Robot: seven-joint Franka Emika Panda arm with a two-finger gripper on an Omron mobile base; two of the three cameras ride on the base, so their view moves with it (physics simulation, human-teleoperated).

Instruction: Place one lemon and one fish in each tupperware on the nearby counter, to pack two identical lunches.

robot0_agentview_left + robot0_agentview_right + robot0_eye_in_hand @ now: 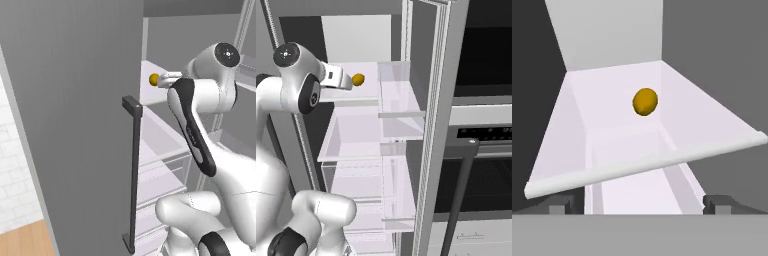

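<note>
Your pincer (640, 204), wide open and empty, faces the lemon (645, 101) ahead (small, firm, roll-prone); grip its middle.

Matt yellow lemon (645, 101) on smooth, translucent white plastic shelf (702, 127)
</note>
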